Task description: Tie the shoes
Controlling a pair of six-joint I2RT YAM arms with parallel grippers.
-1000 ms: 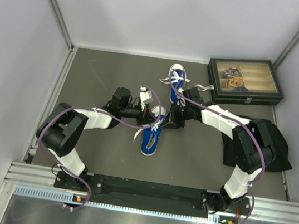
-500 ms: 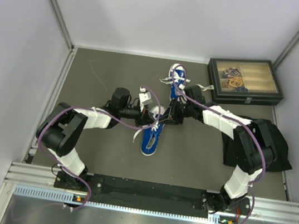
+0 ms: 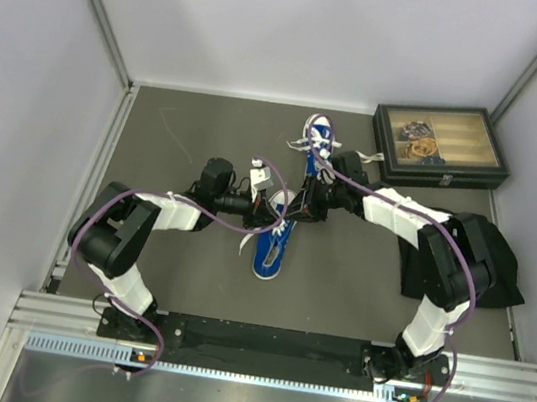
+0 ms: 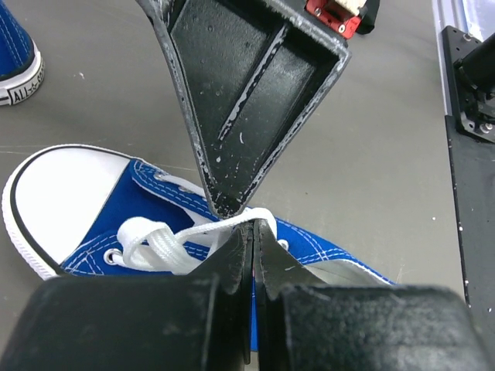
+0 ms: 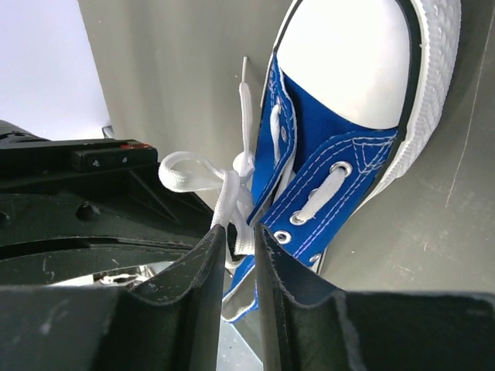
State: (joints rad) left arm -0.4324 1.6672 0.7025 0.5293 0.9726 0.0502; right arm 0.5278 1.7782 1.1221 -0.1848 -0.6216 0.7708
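Near shoe (image 3: pixel 267 249): lying midway between the near and far edges, long axis running near-to-far, toe pointing far.
Left gripper (image 4: pixel 252 232): I'm clamping a white lace loop (image 4: pixel 166 249) from the left side.
Right gripper (image 5: pixel 238 232): I'm partly open around the opposite lace strand (image 5: pixel 227 202), directly facing the left gripper.
Pull: likely going sideways, across the shoe.
Far shoe (image 3: pixel 317 146): sitting toward the far edge.

Left gripper (image 4: pixel 249 226) pinched tight; right gripper (image 5: pixel 240 236) partly open — the two facing, close together

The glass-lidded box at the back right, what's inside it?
Through the lid of the box, dividers show, with tan and bluish items at its left end. They are too small to identify; the other compartments look pale tan.
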